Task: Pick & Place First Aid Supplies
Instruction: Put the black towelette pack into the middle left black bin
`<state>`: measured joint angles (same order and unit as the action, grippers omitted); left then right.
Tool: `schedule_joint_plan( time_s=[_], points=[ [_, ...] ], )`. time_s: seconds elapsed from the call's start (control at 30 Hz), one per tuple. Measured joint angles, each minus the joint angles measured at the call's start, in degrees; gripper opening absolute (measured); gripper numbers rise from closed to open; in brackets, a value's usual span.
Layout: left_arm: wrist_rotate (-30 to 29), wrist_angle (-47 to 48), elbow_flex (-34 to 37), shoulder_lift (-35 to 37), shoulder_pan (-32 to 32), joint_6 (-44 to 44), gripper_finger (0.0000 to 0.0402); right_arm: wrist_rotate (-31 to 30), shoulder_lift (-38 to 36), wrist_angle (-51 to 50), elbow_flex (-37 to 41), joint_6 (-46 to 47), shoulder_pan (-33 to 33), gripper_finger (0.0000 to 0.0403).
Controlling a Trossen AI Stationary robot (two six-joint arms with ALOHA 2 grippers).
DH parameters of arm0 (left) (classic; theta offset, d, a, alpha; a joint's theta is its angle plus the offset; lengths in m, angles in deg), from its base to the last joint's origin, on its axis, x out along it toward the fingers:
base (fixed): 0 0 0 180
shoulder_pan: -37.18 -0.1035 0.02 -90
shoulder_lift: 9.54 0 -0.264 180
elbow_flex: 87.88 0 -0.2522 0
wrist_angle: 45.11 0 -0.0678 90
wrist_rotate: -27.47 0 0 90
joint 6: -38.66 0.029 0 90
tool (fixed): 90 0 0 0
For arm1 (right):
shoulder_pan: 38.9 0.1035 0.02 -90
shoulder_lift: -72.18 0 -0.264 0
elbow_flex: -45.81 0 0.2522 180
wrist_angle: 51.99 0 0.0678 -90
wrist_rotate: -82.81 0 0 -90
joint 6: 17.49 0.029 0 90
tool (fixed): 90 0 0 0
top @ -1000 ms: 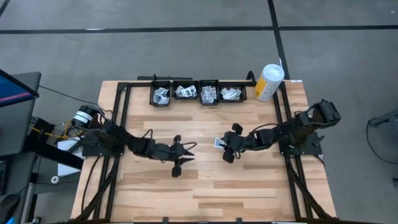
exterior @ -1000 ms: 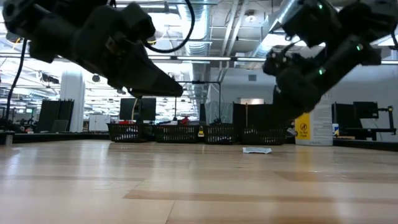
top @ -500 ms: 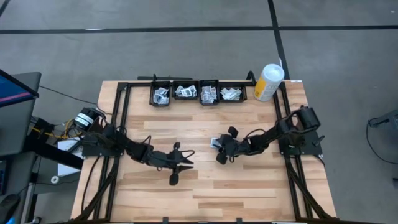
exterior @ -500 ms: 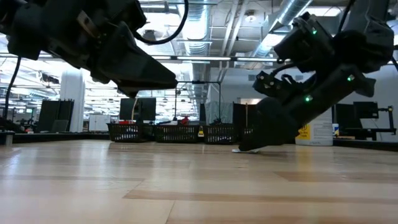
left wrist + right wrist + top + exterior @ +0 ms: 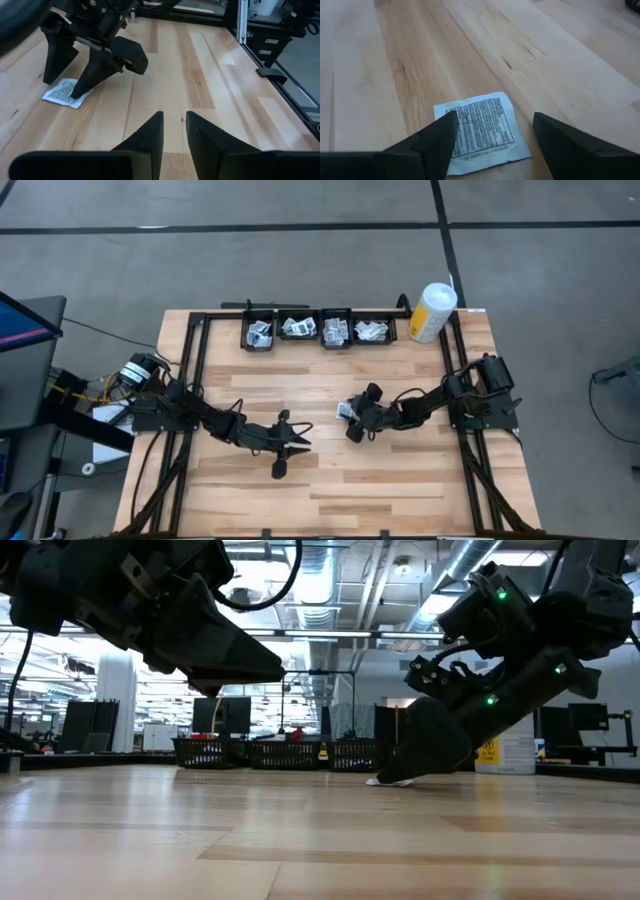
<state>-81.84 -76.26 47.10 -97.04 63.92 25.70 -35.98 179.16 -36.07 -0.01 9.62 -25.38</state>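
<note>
One first aid packet point(image 5: 480, 130), a flat white square with grey-blue print, lies flat on the wood near the table's middle point(image 5: 343, 410). My right gripper point(image 5: 494, 120) is open and low over it, one finger on each side; it also shows in the left wrist view point(image 5: 62, 89). My left gripper point(image 5: 174, 120) hovers above the table point(image 5: 296, 442), to the left of the packet. Its fingers are a narrow gap apart with nothing between them. More packets fill the black bins point(image 5: 315, 330) at the far edge. My right gripper comes at the packet slanting down from the table's right. The tip of one finger point(image 5: 80, 90) is down on the packet's edge point(image 5: 70, 97), and the other finger stands beside the packet. The packet lies flat on the wood.
A row of several black bins point(image 5: 290, 753) stands along the far edge, with a tall white-and-yellow canister point(image 5: 432, 311) at the far right corner. Black frame rails point(image 5: 195, 370) run along the table's left and right sides. Bare wood lies toward the near edge.
My right gripper has come down onto the packet and gone a little toward the table's left. The packet has slid a short way toward the table's left, still flat. My left gripper has drifted slightly toward the near edge.
</note>
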Motion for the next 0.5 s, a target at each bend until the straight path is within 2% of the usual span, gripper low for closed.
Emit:
schedule_joint_plan(
  time_s=[0.17,0.5],
  points=[
    [0.0,0.0,0.0,0.0,0.0,-0.8,0.0083,0.5,0.0,0.1,0.0,0.0,0.0,0.0227],
    [-0.8,0.0,0.0,0.0,0.0,-0.9,0.0083,0.6,0.1,0.8,0.0,-0.9,-0.1,0.0063]
  ],
)
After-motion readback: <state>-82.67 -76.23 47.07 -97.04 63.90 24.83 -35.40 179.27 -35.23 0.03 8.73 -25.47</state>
